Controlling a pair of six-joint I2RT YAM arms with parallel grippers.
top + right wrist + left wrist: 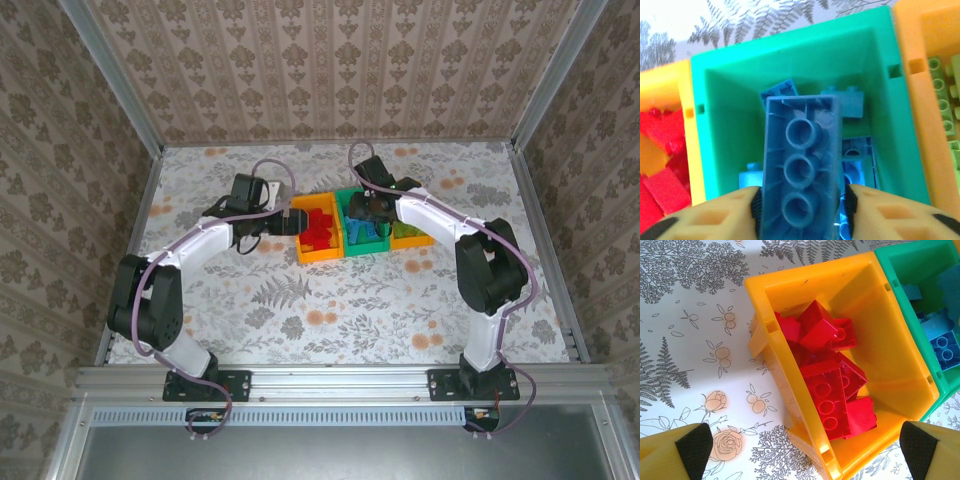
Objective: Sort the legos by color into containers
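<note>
Right gripper (802, 212) releases blue studded plastic brick (802, 160) over green plastic bin (790, 55) — likely last; left gripper (805, 445) jaws apart, empty.

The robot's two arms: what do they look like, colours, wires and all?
The left arm and right arm are white tubes joined by chunky black joints, each with a thin lilac cable looping alongside and a black base plate bolted to a metal rail. The left gripper and right gripper have yellow fingers with black pads.
</note>
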